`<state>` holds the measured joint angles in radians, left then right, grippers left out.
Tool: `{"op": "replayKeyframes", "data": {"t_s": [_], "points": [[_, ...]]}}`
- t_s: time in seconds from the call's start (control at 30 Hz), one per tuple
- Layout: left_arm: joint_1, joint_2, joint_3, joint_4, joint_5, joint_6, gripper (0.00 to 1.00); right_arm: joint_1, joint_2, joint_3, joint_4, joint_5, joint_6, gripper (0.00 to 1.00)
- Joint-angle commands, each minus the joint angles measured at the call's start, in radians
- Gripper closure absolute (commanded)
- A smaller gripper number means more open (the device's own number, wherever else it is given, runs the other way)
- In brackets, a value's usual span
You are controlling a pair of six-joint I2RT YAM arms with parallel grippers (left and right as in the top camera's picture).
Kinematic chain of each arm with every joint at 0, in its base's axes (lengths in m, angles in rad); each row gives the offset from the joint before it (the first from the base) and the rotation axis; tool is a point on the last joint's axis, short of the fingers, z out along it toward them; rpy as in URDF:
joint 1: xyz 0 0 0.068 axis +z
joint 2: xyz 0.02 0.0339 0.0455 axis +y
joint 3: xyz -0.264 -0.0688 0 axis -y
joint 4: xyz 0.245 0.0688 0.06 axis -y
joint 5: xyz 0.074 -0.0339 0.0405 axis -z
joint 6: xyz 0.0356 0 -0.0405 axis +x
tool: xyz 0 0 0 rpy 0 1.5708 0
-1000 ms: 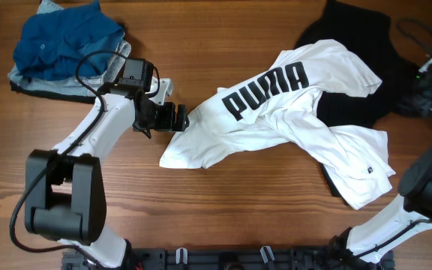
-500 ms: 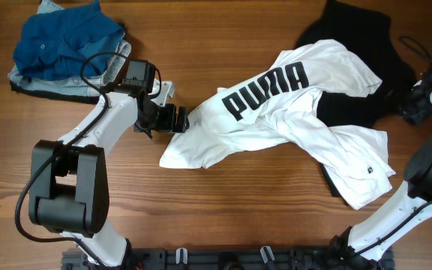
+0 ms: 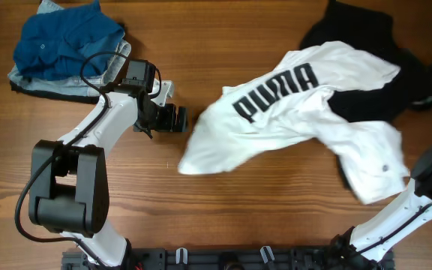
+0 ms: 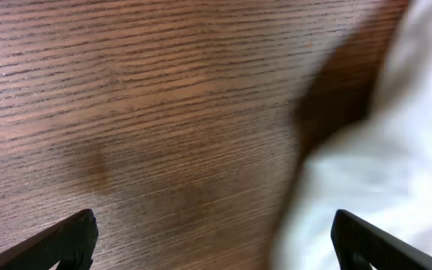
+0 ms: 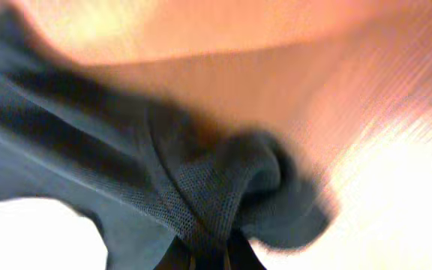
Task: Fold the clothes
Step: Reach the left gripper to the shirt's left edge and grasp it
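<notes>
So the left gripper (image 3: pixel 175 118) gaped wide left of centre, just off the white Puma shirt (image 3: pixel 276 112); the right gripper (image 5: pixel 208 259) pinched the black garment (image 5: pixel 201 195) at the right edge.

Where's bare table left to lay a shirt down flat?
Bare wood runs along the near edge of the table, below the white shirt and right of the left arm. Another patch lies between the blue pile and the shirt. The right side, with the black garment, is crowded.
</notes>
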<state>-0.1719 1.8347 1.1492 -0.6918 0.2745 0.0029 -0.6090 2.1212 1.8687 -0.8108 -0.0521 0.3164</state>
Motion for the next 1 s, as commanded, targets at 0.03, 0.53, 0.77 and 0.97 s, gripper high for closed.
{"op": "replayKeyframes", "data": {"t_s": [0.03,0.53,0.77,0.97], "points": [[-0.001,0.010,-0.007,0.007,-0.006,0.019,0.00,-0.002,-0.063,0.143,0.082,-0.068,-0.002,0.96],[-0.107,0.010,-0.006,0.006,0.230,0.178,0.00,0.066,-0.175,0.142,-0.148,-0.183,-0.032,0.00],[-0.290,0.010,-0.006,0.199,0.153,0.177,0.00,0.115,-0.172,0.119,-0.243,-0.185,-0.076,0.00],[-0.401,0.011,-0.004,0.335,0.024,0.175,0.00,0.146,-0.172,0.119,-0.246,-0.185,-0.080,0.00]]}}
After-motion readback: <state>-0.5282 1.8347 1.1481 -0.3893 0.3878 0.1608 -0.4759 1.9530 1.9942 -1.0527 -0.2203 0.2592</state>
